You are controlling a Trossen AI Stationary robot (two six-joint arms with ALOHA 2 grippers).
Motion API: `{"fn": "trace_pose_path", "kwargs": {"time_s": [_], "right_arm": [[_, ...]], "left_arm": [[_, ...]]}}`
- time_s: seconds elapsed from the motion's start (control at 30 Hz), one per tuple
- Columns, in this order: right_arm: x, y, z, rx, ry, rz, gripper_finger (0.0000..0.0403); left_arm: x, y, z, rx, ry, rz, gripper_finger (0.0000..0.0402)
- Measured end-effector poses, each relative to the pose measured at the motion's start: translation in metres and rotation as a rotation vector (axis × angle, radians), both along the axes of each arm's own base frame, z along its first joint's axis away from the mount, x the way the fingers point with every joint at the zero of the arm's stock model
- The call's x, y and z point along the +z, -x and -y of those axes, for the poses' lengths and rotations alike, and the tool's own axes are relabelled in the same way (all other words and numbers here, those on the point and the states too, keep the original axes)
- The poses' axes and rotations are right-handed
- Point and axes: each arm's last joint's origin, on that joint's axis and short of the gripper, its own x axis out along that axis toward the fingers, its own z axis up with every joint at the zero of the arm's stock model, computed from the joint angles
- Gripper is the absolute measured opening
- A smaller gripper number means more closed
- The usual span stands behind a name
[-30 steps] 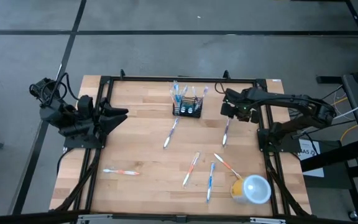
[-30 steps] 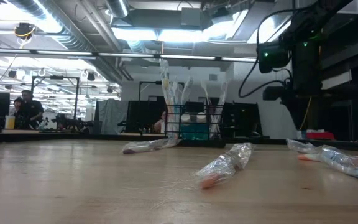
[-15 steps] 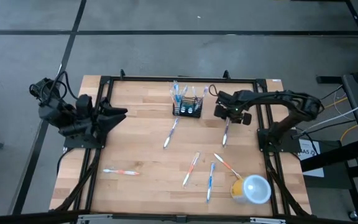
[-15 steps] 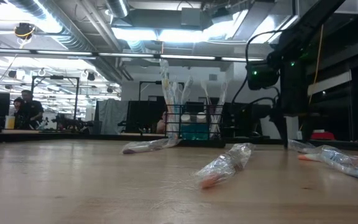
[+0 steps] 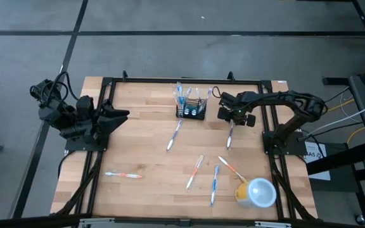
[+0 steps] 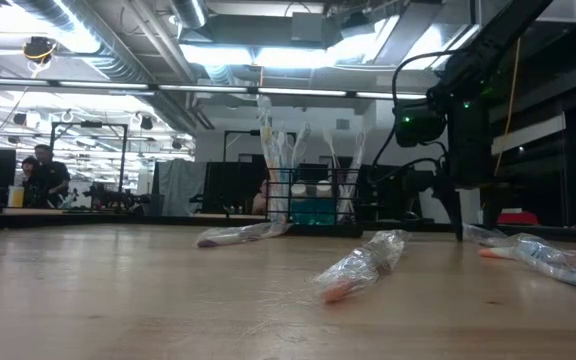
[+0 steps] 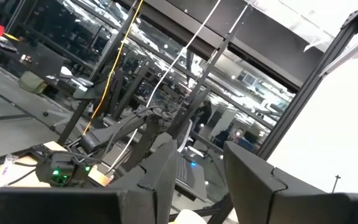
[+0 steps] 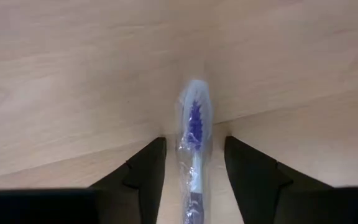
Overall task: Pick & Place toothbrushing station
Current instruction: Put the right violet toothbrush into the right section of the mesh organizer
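The toothbrushing station [image 5: 191, 111], a black mesh holder with several toothbrushes standing in it, sits at the table's far middle; it also shows in the low view [image 6: 313, 205]. Just right of it, my right gripper [image 5: 231, 120] points down, open, low over the table. Its two fingers [image 8: 146, 168] stand on either side of the blue-bristled head of a wrapped toothbrush [image 8: 194, 124], with a gap on each side. That toothbrush [image 5: 229, 136] lies flat on the wood. My left gripper [image 5: 125, 114] waits raised at the table's left, open [image 7: 197, 162].
More wrapped toothbrushes lie on the wood: one near the middle [image 5: 175, 135], three toward the near right [image 5: 195, 171], [image 5: 214, 183], [image 5: 232, 168], and one at the near left [image 5: 122, 174]. A yellow cup with a pale lid [image 5: 258, 192] lies at the near right corner.
My right gripper has come down toward the table and a little toward the holder, ending over the far end of the toothbrush that lies right of the holder. The toothbrush has not moved.
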Motion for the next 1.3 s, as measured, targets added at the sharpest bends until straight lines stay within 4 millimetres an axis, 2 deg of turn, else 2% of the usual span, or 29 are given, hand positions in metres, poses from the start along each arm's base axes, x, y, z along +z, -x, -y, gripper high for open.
{"fn": "trace_pose_path", "kwargs": {"time_s": [0.13,0.3,0.43,0.5,0.63,0.77,0.93,1.07,1.17,1.3], "right_arm": [[0.0,0.0,0.001,-0.003,0.022,-0.005,0.0124],[0.0,-0.001,0.003,0.013,0.054,0.001,0.0025],[0.005,-0.001,0.004,0.011,0.109,0.021,0.0014],[0.011,-0.004,0.008,0.007,0.239,0.039,0.0008],[0.044,-0.003,0.008,-0.025,0.449,0.152,0.0004],[0.089,0.007,-0.002,-0.09,0.728,0.262,0.0003],[0.147,0.012,-0.032,-0.095,1.153,0.431,0.0001],[0.188,0.001,-0.064,0.037,1.439,0.496,0.0001],[0.199,-0.01,-0.084,0.136,1.532,0.491,0.0001],[0.191,-0.034,-0.102,0.25,1.586,0.445,0.0]], "left_arm": [[0.0,0.0,0.0,-0.002,0.01,0.002,0.0127],[0.0,0.0,0.0,-0.006,0.023,0.005,0.0127],[0.0,0.0,0.0,-0.006,0.023,0.005,0.0127],[0.0,0.0,0.0,-0.011,0.022,0.006,0.0127],[-0.001,-0.001,0.001,-0.011,0.018,0.003,0.0127],[-0.002,-0.003,0.003,-0.013,0.012,-0.002,0.0127],[-0.005,-0.009,0.008,-0.011,-0.014,-0.024,0.0127],[-0.011,-0.018,0.016,-0.015,-0.055,-0.061,0.0127],[-0.016,-0.025,0.023,-0.022,-0.079,-0.083,0.0127],[-0.025,-0.037,0.034,-0.014,-0.102,-0.122,0.0127]]}}
